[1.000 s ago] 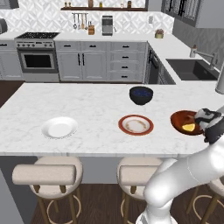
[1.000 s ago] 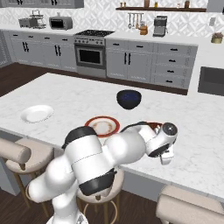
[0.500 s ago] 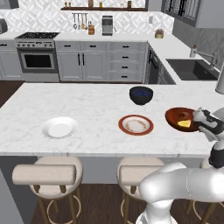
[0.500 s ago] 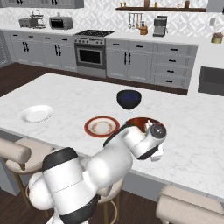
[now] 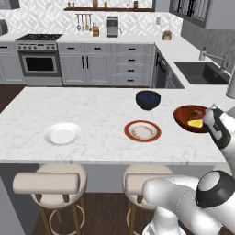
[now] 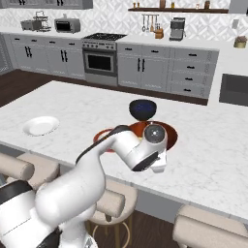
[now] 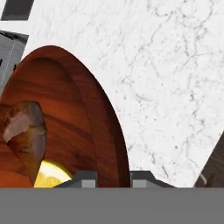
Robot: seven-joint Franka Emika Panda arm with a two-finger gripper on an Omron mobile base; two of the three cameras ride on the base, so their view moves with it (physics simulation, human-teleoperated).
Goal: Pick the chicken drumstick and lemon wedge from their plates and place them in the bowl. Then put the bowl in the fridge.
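The reddish-brown bowl [image 5: 187, 114] is held by my gripper above the right of the island, with the lemon wedge [image 5: 196, 123] showing inside it. In the hand view the chicken drumstick [image 7: 25, 131] lies in the bowl [image 7: 74, 127] beside the lemon wedge [image 7: 50, 176]. My gripper [image 7: 113, 179] straddles the bowl's near rim, one fingertip inside and one outside, both tight against it. From the left base view the gripper [image 5: 209, 121] sits at the bowl's right edge. The white plate [image 5: 62, 133] and the terracotta-rimmed plate [image 5: 142, 131] hold nothing. The fridge is out of view.
A dark navy bowl [image 5: 148, 99] stands just behind the terracotta plate. Stools [image 5: 49, 182] line the island's near edge. A sink [image 5: 202, 72] is at the back right, with the stove [image 5: 38, 60] and grey cabinets along the back wall.
The arm's elbow has swung down and toward the cameras while the hand stays at the bowl's rim. The bowl has shifted slightly in the left base view.
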